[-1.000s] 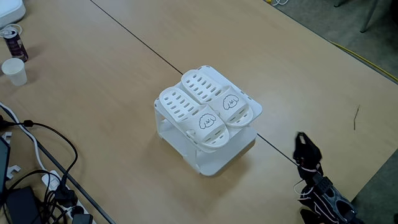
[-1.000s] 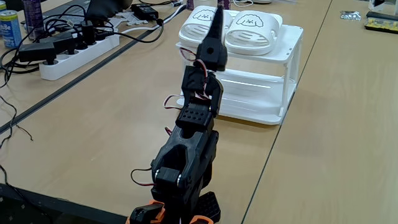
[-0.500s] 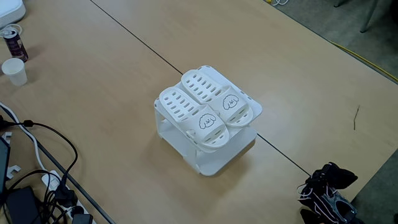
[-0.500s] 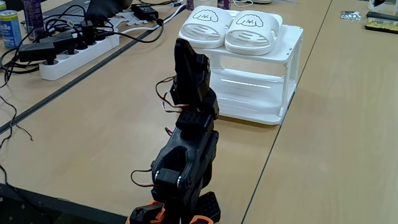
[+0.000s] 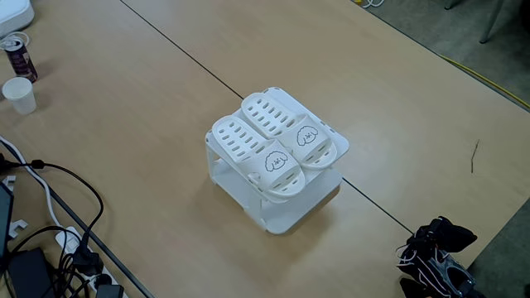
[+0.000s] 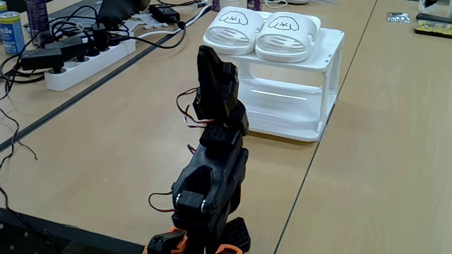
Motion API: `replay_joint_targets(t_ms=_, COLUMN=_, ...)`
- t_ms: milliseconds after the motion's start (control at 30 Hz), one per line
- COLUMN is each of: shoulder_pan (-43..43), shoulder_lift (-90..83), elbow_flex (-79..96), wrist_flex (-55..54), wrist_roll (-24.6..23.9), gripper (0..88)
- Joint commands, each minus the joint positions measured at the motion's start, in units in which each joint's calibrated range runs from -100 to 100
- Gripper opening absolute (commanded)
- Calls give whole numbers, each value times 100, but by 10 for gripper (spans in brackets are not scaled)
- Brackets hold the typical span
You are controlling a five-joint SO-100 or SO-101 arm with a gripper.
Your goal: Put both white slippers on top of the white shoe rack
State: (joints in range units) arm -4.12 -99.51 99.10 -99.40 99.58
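White plastic all round: both white slippers [image 5: 269, 142] sit side by side on the flat top of the white shoe rack [image 5: 286, 211], toes and puppy-face straps toward the arm in a fixed view [image 6: 260, 32], touching along their inner edges, with one toe hanging a little over the rack's front edge. By how things lie, the task looks finished and nothing needs moving. The arm is folded back on itself at the table edge, well apart from the rack, and its gripper [image 6: 212, 74] is tucked down against the upper link; the fingers cannot be made out in either view, so whether they are apart or together I cannot tell, though nothing seems to be held. If a slipper did need straightening, I'd judge it light and fairly stiff moulded plastic, smooth enough to slide on the rack's top instead of lifting cleanly. The strap is the best hold: an arch with a hollow under it, so one finger could go inside and one outside. The rack looks light too and could shift if pushed. Off to the side lie a power strip [image 6: 85, 62] and tangled cables [image 5: 50, 199], clear of the work
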Motion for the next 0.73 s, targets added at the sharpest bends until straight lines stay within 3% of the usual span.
replay_joint_targets(t_ms=0, shoulder_pan=17, shoulder_lift=51, elbow_flex=45, wrist_flex=-17, wrist_roll=42, gripper=7)
replay_joint_targets(t_ms=700, shoulder_pan=-32, shoulder_lift=60, elbow_flex=45, wrist_flex=-8, wrist_roll=42, gripper=7)
